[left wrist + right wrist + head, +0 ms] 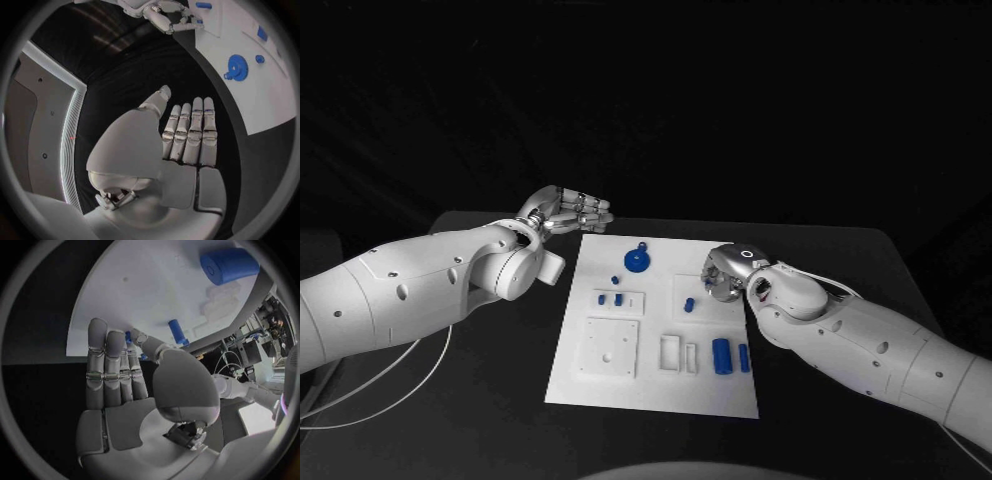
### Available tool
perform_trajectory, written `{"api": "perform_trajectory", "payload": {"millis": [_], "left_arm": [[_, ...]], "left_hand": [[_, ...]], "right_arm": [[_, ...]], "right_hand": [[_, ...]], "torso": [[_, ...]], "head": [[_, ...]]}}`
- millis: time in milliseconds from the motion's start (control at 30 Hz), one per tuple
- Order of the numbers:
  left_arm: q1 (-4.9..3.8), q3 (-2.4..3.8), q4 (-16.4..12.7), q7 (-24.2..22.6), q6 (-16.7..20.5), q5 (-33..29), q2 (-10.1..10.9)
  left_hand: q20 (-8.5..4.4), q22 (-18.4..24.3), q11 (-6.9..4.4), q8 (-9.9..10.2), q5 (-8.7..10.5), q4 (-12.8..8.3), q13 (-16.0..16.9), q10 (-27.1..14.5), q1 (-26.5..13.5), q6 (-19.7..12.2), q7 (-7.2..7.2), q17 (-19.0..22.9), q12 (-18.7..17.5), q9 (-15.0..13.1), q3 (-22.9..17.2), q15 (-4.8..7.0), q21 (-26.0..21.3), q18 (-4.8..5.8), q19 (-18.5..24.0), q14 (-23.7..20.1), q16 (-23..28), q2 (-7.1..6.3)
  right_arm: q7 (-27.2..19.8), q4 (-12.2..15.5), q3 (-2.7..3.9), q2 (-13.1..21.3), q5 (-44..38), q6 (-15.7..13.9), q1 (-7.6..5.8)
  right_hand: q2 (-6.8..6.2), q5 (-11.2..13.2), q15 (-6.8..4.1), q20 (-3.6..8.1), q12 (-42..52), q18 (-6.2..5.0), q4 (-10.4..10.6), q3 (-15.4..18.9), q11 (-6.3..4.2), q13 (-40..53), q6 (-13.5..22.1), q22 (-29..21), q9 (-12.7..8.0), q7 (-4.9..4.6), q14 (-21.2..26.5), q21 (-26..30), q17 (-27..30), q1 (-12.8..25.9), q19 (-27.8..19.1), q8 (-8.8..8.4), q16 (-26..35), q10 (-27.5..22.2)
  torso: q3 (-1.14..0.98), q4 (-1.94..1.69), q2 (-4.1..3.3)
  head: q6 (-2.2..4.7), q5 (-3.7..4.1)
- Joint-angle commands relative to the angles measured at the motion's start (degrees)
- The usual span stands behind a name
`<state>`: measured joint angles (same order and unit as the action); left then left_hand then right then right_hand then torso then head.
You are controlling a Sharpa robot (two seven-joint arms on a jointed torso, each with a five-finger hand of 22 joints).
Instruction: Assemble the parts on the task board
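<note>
A black bench (pixel 473 400) fills the scene under a dark background, and the white task board (pixel 610 385) lies flat in its middle.

The left hand (pixel 567 212) hangs just off the board's far left corner, above the bare bench. In the left wrist view its fingers (pixel 190 132) lie straight and side by side, the thumb a little apart, and nothing is held in them.

The right hand (pixel 727 274) sits over the right middle of the board. In the right wrist view its fingers (pixel 109 365) reach forward close together with their tips at the board's surface. A small blue piece (pixel 129 337) shows right at the fingertips, partly hidden behind them; whether the hand pinches it or only touches it cannot be told.

On the board, a round blue gear (pixel 636 262) lies near the far edge, between the two hands. Toward the left middle a short blue peg (pixel 602 299) and a second blue peg (pixel 617 298) stand side by side in a raised white block. Near the right hand a small blue pin (pixel 691 303) stands on the board. Toward the near right a larger blue cylinder (pixel 721 356) lies beside a slimmer blue bar (pixel 744 357). A square white plate (pixel 610 347) sits at the near left, with two narrow white slots (pixel 679 354) between it and the cylinder.
</note>
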<state>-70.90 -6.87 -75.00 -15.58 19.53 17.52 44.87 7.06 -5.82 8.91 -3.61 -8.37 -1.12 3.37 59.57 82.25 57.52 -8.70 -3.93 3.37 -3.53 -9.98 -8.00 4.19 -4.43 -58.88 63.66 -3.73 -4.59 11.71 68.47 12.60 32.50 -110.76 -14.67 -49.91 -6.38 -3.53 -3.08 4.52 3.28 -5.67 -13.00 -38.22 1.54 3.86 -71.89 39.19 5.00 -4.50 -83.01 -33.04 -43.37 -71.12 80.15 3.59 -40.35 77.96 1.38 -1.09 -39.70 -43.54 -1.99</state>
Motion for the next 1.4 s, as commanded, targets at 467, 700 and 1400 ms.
{"api": "perform_trajectory", "payload": {"millis": [467, 700, 1400], "left_arm": [[-0.11, 0.06, 1.8, -0.5, -0.4, -0.5, -0.6], [-0.10, 0.07, 3.6, -0.7, -0.2, -1.5, -1.3], [-0.08, 0.05, 5.5, -2.0, 3.1, -5.4, -3.7]], "left_hand": [[0.10, 0.1, 0.05, -0.2, 0.15, -0.1, 0.0, -0.3, 0.0, 0.3, -0.12, 0.0, 0.0, 0.0, 0.3, 0.04, 0.2, -0.09, -0.3, -0.4, 0.2, 0.25], [0.12, 0.4, 0.04, -0.2, 0.12, -0.3, 0.0, -0.3, 0.0, 0.3, -0.12, 0.0, 0.0, 0.0, 0.4, 0.04, 0.3, -0.11, -0.3, -0.3, 0.2, 0.29], [0.23, 0.7, 0.06, -0.2, 0.08, -0.4, 0.0, -0.3, -0.2, 0.4, -0.09, 0.0, 0.0, 0.0, 0.4, -0.10, 0.3, -0.12, -0.2, -0.9, 0.2, 0.39]], "right_arm": [[1.7, 6.7, 2.31, 3.1, -0.2, -4.2, 0.12], [1.3, 11.3, 4.68, 4.4, 1.8, -5.5, 0.08], [-0.9, 12.7, 0.57, -3.8, 1.3, -4.4, 1.38]], "right_hand": [[0.31, 0.6, -0.64, 0.55, 0.2, -0.85, -0.1, -0.6, -0.64, -0.1, -1.1, 2.7, 0.3, 0.16, -0.2, 1.1, 0.0, 0.0, 0.8, 0.11, -0.4, 1.4], [0.19, 0.6, -0.78, 0.70, 0.2, -0.85, 0.1, -0.6, -0.66, -0.1, -1.1, 3.9, 0.3, 0.17, -0.3, 1.7, -0.1, -0.1, 1.1, 0.10, -0.3, 1.4], [0.52, 0.5, -0.82, 0.71, 0.2, -0.96, -0.4, -0.5, -0.60, -0.1, -1.0, 6.1, 0.3, 0.12, -0.3, 3.0, 0.3, -0.1, 1.5, 0.09, -0.1, 1.3]], "torso": [[0.09, 0.03, 0.13], [0.14, -0.04, 0.21], [0.46, -0.26, 0.49]], "head": [[0.42, -0.04], [0.92, -0.18], [1.01, -5.88]]}}
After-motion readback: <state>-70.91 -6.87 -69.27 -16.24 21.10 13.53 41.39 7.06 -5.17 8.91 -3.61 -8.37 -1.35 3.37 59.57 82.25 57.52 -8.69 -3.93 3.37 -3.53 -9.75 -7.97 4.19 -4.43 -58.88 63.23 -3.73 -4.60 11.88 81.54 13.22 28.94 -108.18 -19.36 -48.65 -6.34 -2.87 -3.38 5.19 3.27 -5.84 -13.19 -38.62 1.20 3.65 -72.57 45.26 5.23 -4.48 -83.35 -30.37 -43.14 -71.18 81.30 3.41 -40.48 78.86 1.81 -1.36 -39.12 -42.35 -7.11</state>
